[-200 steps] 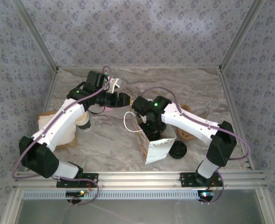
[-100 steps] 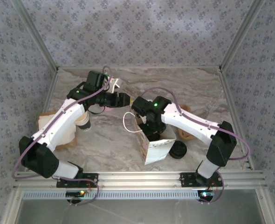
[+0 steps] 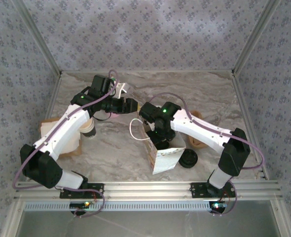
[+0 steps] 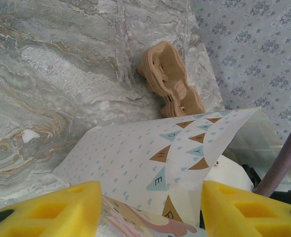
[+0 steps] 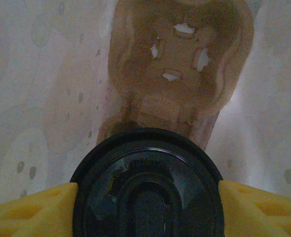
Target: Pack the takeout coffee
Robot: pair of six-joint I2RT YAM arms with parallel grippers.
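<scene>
The takeout coffee (image 5: 145, 187) shows its round black lid from above, and the cup under it is hidden. My right gripper (image 5: 145, 210) is shut on it, one yellow pad against each side of the lid. It reaches down into the open white paper bag (image 3: 167, 155), my right gripper (image 3: 159, 139) at the bag's mouth. A brown pulp carrier (image 5: 180, 64) lies at the bottom of the bag, below the lid. My left gripper (image 3: 130, 104) hovers open behind the bag's far left side. In the left wrist view the printed bag (image 4: 150, 153) lies beyond my left gripper (image 4: 151, 212).
A stack of black lids (image 3: 188, 159) sits right of the bag. Brown pulp carriers (image 3: 197, 140) (image 4: 170, 79) lie beyond it under the right arm. Lidless paper cups (image 3: 89, 129) and a brown tray (image 3: 49, 129) are at the left. Patterned walls enclose the table.
</scene>
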